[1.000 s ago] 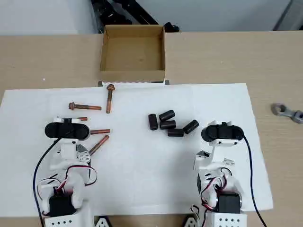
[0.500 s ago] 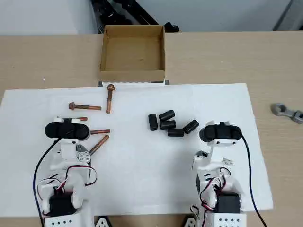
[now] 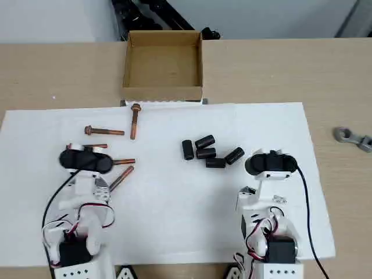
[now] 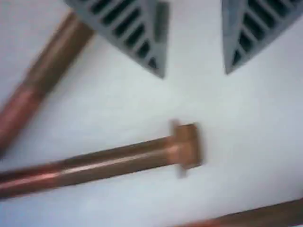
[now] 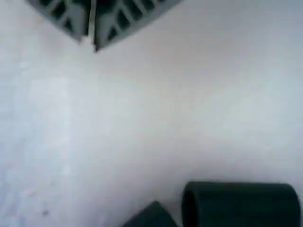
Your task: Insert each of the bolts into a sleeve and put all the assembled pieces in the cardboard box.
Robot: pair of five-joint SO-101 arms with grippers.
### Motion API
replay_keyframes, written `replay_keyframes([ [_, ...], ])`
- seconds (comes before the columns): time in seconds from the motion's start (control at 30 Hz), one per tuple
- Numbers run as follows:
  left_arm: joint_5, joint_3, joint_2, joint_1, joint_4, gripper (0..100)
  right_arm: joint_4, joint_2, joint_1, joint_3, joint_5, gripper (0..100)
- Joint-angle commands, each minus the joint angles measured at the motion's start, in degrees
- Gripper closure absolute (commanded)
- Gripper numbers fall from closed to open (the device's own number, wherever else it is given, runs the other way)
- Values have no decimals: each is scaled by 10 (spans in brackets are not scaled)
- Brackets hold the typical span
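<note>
L end effector open, shifted twd bolt; R end effector closed

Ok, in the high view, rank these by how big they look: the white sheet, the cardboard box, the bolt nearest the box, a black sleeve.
1. White sheet, largest.
2. Cardboard box.
3. Bolt nearest the box.
4. Black sleeve, smallest; all five look alike.
</note>
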Motion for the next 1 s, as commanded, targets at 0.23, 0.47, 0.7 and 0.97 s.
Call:
replay_keyframes([
  [0.23,-33,-124,156,-75,-25,898,15,4,-1,-57,-4,991],
  [0.47,-21,-312,441,-72,-62,899,29,45,-1,-134,-4,994],
  [0.7,-3,-480,646,-36,-6,898,38,250,-3,-279,-4,992],
  [0.97,45,-654,783,84,35,896,39,487,-5,-456,-4,991],
])
